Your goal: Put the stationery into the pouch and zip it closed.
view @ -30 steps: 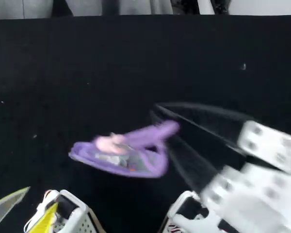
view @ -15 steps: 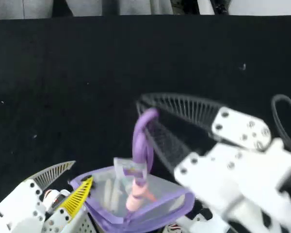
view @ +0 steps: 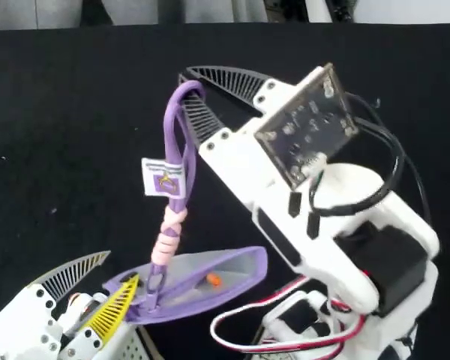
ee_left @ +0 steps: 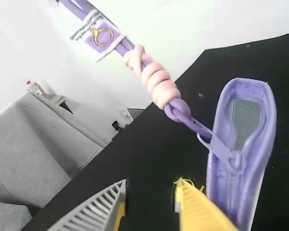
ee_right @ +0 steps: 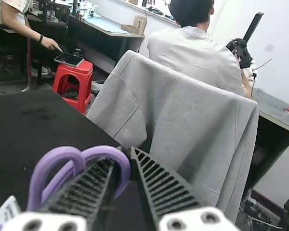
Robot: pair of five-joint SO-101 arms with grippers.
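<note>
High view: right gripper (view: 186,84) clenched on strap (view: 181,150), left gripper (view: 123,266) released; thin loop could slip, dropping pouch (view: 210,271).

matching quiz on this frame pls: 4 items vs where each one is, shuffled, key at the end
Items
1. strap
2. white tag
3. pink coil
4. orange item

Places
A. inside the pouch
B. on the strap, above the pink coil
C. held by its top in the right end effector
D. wound on the strap, just above the zipper pull

Pairs: 1-C, 2-B, 3-D, 4-A
</note>
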